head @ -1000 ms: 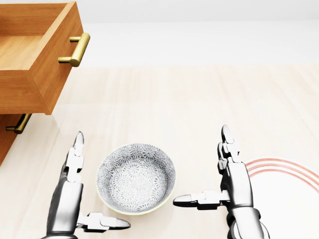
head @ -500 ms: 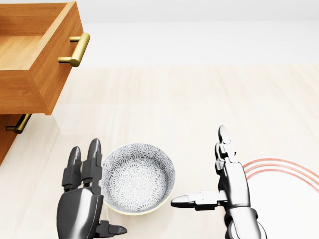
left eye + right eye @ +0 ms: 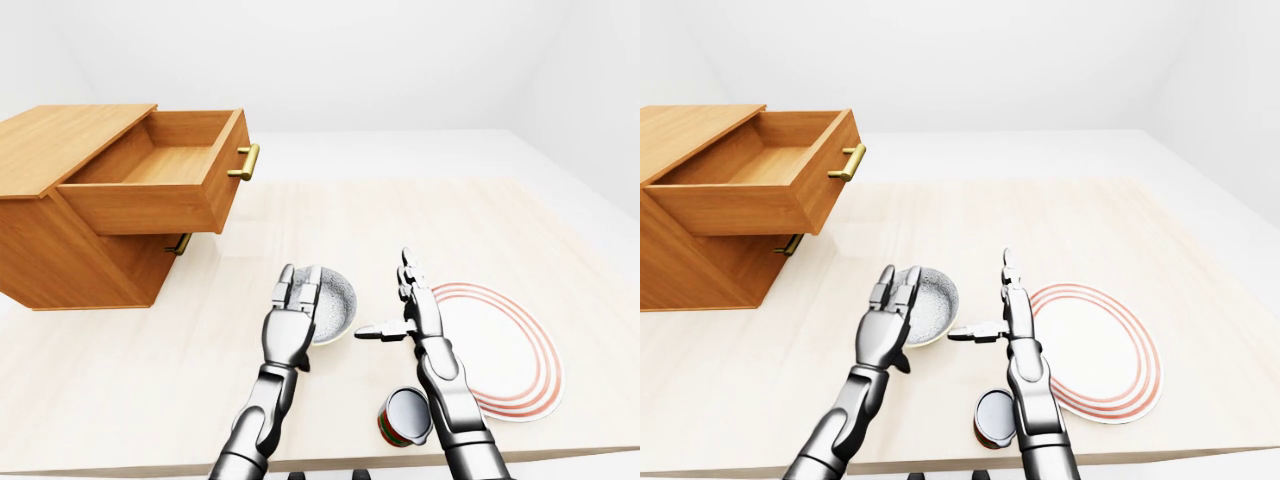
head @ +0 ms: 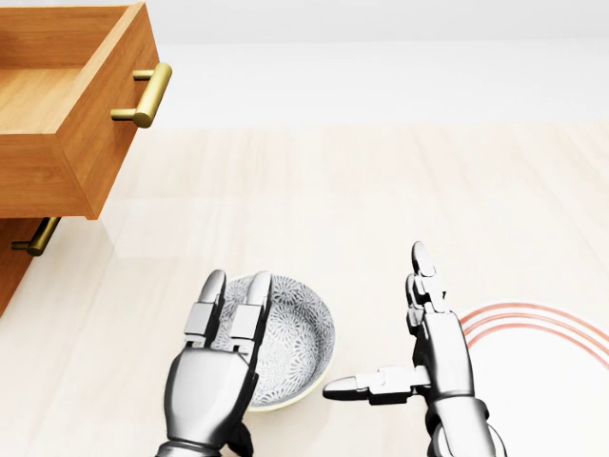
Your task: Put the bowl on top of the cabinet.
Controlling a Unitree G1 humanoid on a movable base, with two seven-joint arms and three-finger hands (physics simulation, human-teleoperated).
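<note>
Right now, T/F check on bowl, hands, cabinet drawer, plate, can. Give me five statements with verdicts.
1. The top drawer of the cabinet is pulled open. True.
2. The bowl sits on the cabinet top. False: it is on the table.
3. The left hand overlaps the bowl's left rim in the head view. True.
4. The right hand grips the plate. False: it is open, between bowl and plate.
5. The can stands inside the drawer. False: it is on the table near the plate.
</note>
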